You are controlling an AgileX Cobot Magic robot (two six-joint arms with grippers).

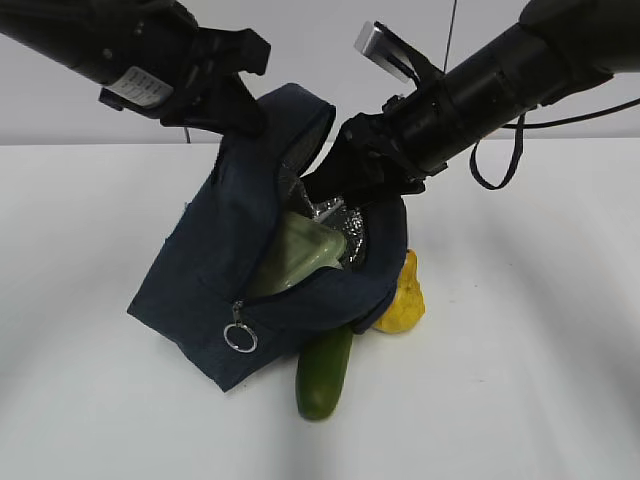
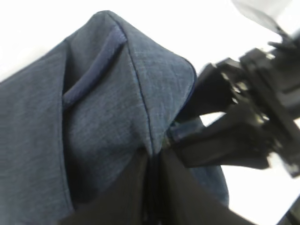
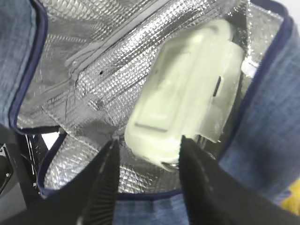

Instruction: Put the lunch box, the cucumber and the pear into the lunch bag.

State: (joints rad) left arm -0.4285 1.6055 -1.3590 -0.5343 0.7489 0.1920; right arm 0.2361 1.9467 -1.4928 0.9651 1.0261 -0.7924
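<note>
The navy lunch bag (image 1: 225,250) stands tilted on the table with its mouth open toward the right. My left gripper (image 1: 243,112) is shut on the bag's top flap (image 2: 117,93) and holds it up; its fingers (image 2: 122,197) pinch the fabric. My right gripper (image 1: 325,195) is at the bag's mouth, open, with its fingers (image 3: 105,178) on either side of the near corner of the lunch box (image 3: 187,108). The lunch box (image 1: 300,255) lies inside against the silver lining (image 3: 93,70). The cucumber (image 1: 325,372) and the pear (image 1: 403,300) lie on the table at the bag's front right, partly under it.
The zipper's metal ring pull (image 1: 240,338) hangs at the bag's front. The white table (image 1: 530,380) stretches around the bag. A black cable loop (image 1: 495,160) hangs from the right arm. The right arm also shows in the left wrist view (image 2: 234,136).
</note>
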